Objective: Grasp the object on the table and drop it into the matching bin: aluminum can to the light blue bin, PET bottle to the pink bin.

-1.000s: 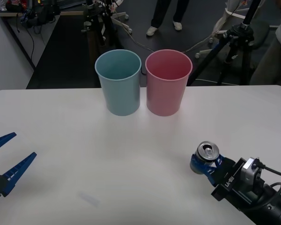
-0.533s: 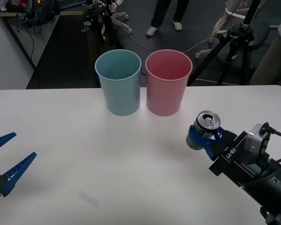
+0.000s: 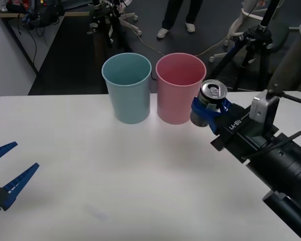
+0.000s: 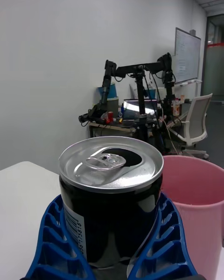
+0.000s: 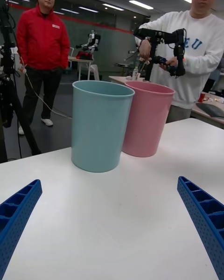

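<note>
Front view: the right hand [image 3: 209, 111], clamped on the aluminum can [image 3: 207, 103], has lifted it off the table [image 3: 90, 165] and carried it up beside the pink bin [image 3: 180, 88]; the light blue bin [image 3: 127, 87] lies beyond, so the drop is likely near. The hand's housing carries white lettering reading RB-Y1.

Right wrist view: blue fingers [image 4: 161, 247] grip the can, its label print illegible.

Left wrist view: the left hand [image 5: 112, 233], parked, stands wide.
</note>
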Controlling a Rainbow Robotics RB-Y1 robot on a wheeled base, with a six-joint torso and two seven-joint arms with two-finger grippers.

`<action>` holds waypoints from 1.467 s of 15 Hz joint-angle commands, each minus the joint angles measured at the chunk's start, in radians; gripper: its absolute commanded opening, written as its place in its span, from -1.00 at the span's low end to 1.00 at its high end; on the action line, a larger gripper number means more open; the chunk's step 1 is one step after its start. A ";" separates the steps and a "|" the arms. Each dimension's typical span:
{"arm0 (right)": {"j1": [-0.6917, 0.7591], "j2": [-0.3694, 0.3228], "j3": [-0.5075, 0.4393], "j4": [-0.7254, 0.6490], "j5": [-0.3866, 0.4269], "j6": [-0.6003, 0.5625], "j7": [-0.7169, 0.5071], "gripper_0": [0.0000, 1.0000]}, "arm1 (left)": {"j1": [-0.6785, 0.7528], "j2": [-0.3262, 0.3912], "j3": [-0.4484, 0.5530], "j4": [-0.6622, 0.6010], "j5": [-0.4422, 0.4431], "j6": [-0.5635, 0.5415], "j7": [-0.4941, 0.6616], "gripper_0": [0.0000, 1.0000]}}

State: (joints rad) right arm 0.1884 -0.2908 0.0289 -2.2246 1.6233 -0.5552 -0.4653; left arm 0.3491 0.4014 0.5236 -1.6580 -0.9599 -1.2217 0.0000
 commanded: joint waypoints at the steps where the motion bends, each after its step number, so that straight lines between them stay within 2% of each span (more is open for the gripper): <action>1: -0.076 0.001 0.032 0.000 0.159 0.028 -0.167 -1.00 | 0.000 0.000 0.000 0.000 0.000 0.000 0.000 1.00; 6: -0.230 0.012 0.092 0.013 0.438 0.037 -0.492 -1.00 | 0.000 0.000 0.000 0.000 0.000 0.000 0.000 1.00; 8: -0.314 0.022 0.112 0.071 0.530 0.037 -0.576 -1.00 | 0.000 0.000 0.000 0.000 0.000 0.000 0.000 1.00; 11: -0.438 0.082 0.120 0.203 0.633 0.037 -0.605 -1.00 | 0.000 0.000 0.000 0.000 0.000 0.000 0.000 1.00; 13: -0.515 0.119 0.115 0.290 0.676 0.038 -0.610 -1.00 | 0.000 0.000 0.000 0.000 0.000 0.000 0.000 1.00; 16: -0.629 0.157 0.109 0.431 0.696 0.071 -0.615 -1.00 | 0.000 0.000 0.000 0.000 0.000 0.000 0.000 1.00; 22: -0.853 0.182 0.164 0.758 0.695 0.241 -0.618 -1.00 | 0.000 0.000 0.000 0.000 0.000 0.000 0.000 1.00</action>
State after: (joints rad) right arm -0.6419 -0.1118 0.1849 -1.5013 2.3184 -0.3349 -1.0819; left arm 0.3490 0.4014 0.5236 -1.6580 -0.9599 -1.2217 0.0000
